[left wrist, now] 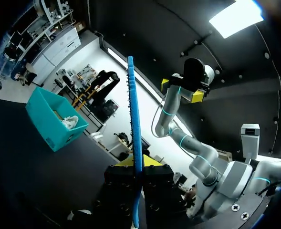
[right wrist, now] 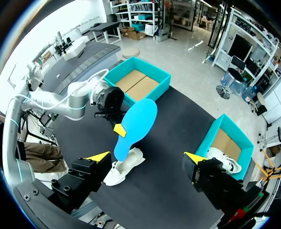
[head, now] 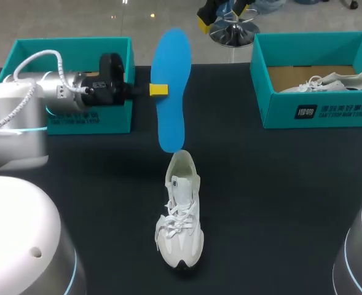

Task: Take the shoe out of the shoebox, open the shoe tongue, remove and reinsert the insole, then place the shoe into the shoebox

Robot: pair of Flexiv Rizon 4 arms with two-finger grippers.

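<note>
left hand (head: pixel 158 90) grips the blue insole (head: pixel 171 61) mid-length, narrow end hanging just above the heel opening of the white shoe (head: pixel 181 215) mid-surface, right hand (head: pixel 224 13) open and empty up high; best lower slowly, aligned with the opening, probably bracing the shoe.
</note>
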